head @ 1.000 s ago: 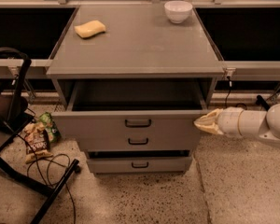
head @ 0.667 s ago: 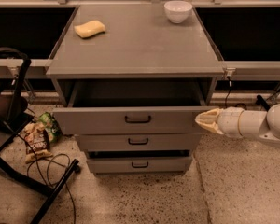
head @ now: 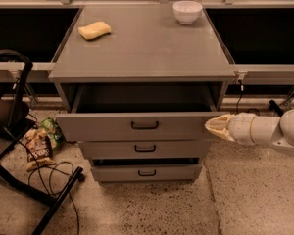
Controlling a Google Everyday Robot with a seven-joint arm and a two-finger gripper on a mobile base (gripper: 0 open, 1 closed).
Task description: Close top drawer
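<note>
The top drawer (head: 103, 127) of the grey cabinet (head: 147, 53) is pulled out partway. Its wide grey front carries a small black bar handle (head: 144, 125), and its dark inside shows behind the front. My gripper (head: 209, 126) comes in from the right on a white arm (head: 264, 130). Its cream fingertips are together in a point and touch the right end of the drawer's front. It holds nothing.
Below are the middle drawer (head: 145, 149) and the bottom drawer (head: 146, 172), which sticks out slightly. A yellow sponge (head: 94, 30) and a white bowl (head: 187, 11) sit on the cabinet top. A black stand (head: 14, 111), cables and snack bags (head: 38, 143) are on the floor at left.
The top drawer's front has slid slightly back toward the cabinet. My gripper has stayed at its right end.
</note>
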